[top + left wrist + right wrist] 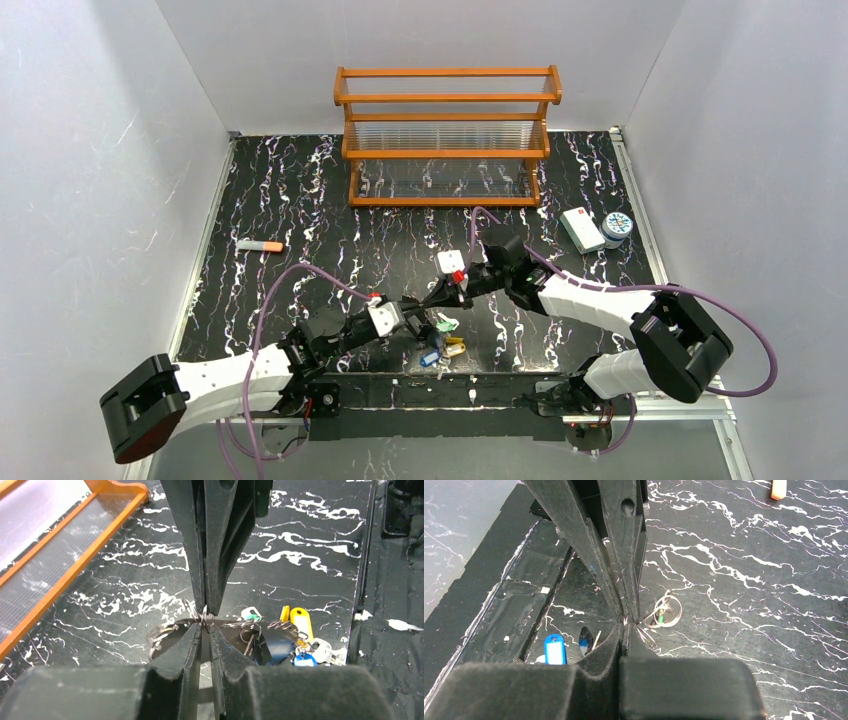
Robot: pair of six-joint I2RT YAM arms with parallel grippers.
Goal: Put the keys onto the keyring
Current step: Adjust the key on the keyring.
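Viewing from above: left gripper (pixel 418 318) and right gripper (pixel 447 292) are hanging tip to tip well in front of the rack (pixel 447 135), with the keys (pixel 441 345) lying farther from it.
Left wrist: nearly closed jaws are pinching the keyring (pixel 205 617).
Right wrist: jaws are clamping its wire fully.
Threading is looking unfinished.

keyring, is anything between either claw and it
Nothing visible: the left claw and the right claw both pinch the keyring wire, tip to tip, with the keys lying just beside.
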